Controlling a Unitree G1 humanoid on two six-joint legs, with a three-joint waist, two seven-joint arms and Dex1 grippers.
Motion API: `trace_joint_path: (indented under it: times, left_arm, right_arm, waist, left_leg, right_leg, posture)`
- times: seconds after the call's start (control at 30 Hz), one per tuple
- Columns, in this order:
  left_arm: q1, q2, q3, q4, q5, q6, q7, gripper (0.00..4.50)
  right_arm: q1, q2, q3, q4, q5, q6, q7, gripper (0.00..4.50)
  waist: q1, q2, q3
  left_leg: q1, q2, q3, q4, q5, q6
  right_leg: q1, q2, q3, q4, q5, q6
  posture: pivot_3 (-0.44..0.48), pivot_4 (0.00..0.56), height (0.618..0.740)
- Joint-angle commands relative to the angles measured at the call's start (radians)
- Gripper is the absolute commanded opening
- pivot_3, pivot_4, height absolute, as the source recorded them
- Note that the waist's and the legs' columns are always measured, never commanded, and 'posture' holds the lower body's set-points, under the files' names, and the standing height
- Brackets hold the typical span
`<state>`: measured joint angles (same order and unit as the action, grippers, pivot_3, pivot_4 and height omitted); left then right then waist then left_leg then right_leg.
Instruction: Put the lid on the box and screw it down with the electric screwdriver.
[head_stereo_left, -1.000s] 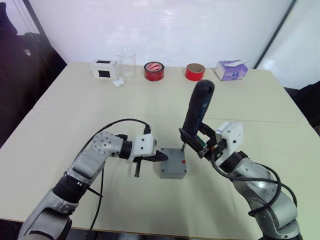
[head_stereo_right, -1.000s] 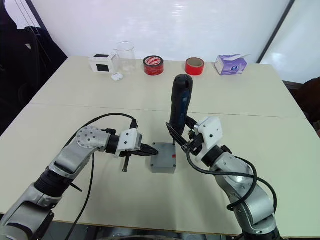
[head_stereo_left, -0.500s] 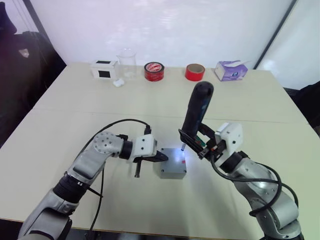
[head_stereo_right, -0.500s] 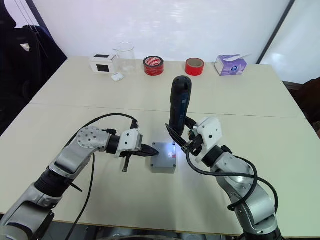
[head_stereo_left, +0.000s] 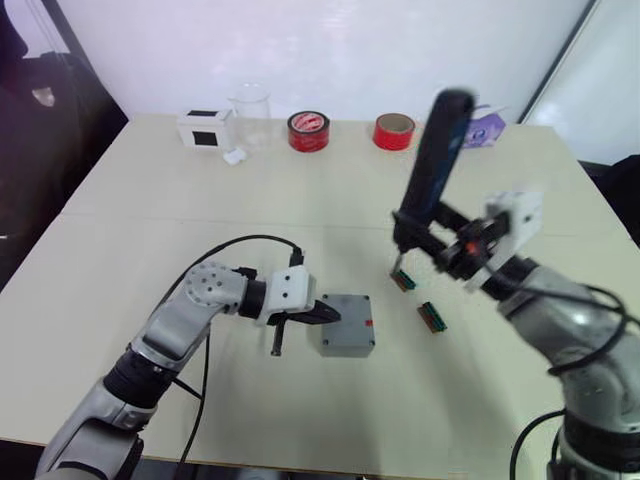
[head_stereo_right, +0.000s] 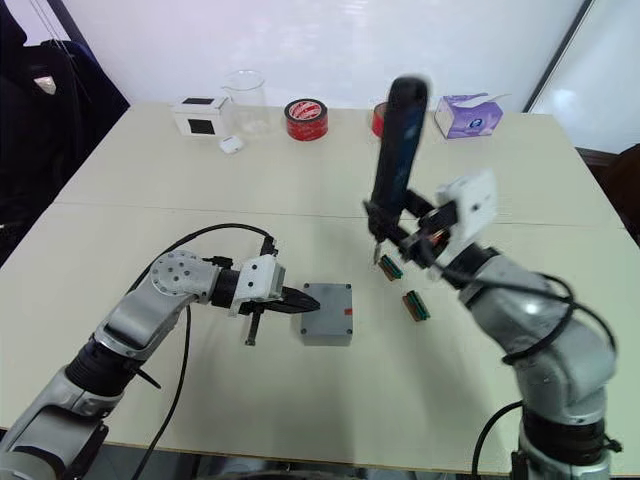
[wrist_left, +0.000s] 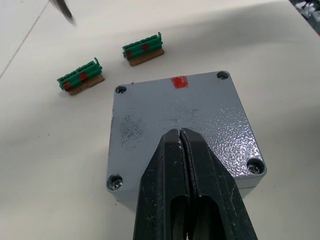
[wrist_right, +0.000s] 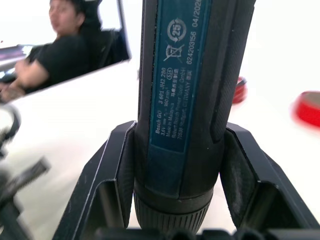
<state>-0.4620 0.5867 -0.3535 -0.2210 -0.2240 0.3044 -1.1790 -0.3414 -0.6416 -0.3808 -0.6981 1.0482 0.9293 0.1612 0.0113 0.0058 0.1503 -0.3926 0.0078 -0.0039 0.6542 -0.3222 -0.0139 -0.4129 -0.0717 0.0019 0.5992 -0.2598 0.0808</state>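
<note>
The grey box (head_stereo_left: 346, 348) sits on the table in front of me with the lid (wrist_left: 170, 107) lying flush on top, screws showing in its corners and a red mark at one edge. My left gripper (wrist_left: 179, 132) is shut, its tips resting on the lid's left side. Up and to the right of the box, my right gripper (head_stereo_right: 402, 232) is shut on the black electric screwdriver (head_stereo_right: 398, 135), which stands nearly upright. Its bit hangs in the air above a green terminal block, well clear of the box.
Two green terminal blocks (head_stereo_left: 403, 280) (head_stereo_left: 432, 316) lie right of the box. Along the far edge stand a white box with a black square (head_stereo_left: 205, 128), a clear beaker (head_stereo_left: 250, 112), two red tape rolls (head_stereo_left: 309, 130) (head_stereo_left: 394, 130) and a purple tissue pack (head_stereo_right: 468, 113). A person (wrist_right: 65, 50) sits beyond the table.
My right arm has lifted the screwdriver off the box's corner and swung it up and to the right. The light on the lid is gone. The left gripper stays put.
</note>
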Motion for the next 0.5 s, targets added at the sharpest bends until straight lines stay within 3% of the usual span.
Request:
trace_joint_path:
  times: [0.03,0.2,0.3,0.5]
  left_arm:
    - [-0.014,0.021,0.069,-0.081,-0.062,0.069,0.012,0.00]
    - [-0.047,0.047,0.161,-0.152,-0.152,0.148,0.024,0.00]
    - [-0.060,0.081,0.226,-0.186,-0.209,0.193,0.027,0.00]
    - [-0.047,0.153,0.295,-0.226,-0.268,0.243,0.032,0.00]
  right_arm:
    - [-0.057,-0.174,-0.138,0.097,0.235,0.152,-0.118,1.82]
    - [-0.083,-0.407,-0.129,0.299,0.395,0.342,-0.200,1.82]
    - [-0.078,-0.508,-0.064,0.411,0.358,0.461,-0.202,1.82]
    - [-0.117,-0.519,0.082,0.586,0.233,0.587,-0.176,1.82]
  waist:
    - [0.001,-0.001,0.007]
    - [0.001,-0.002,0.020]
    - [0.000,-0.003,0.020]
    - [-0.002,-0.003,0.021]
  left_leg:
    - [0.000,0.000,-0.001,0.000,0.000,0.000]
    - [-0.008,0.002,-0.002,0.010,0.000,0.000]
    - [-0.014,0.001,-0.001,0.014,0.000,0.000]
    - [-0.013,0.003,-0.001,0.015,0.002,-0.001]
  right_leg:
    - [0.000,0.000,-0.001,0.000,0.000,0.000]
    - [-0.004,0.006,-0.003,0.005,0.000,0.001]
    - [-0.013,0.008,-0.002,0.013,0.000,0.003]
    - [-0.014,0.011,-0.002,0.017,0.000,0.006]
  posture:
    - [0.000,0.150,0.739]
    - [0.000,0.150,0.739]
    - [0.000,0.150,0.739]
    - [0.000,0.150,0.739]
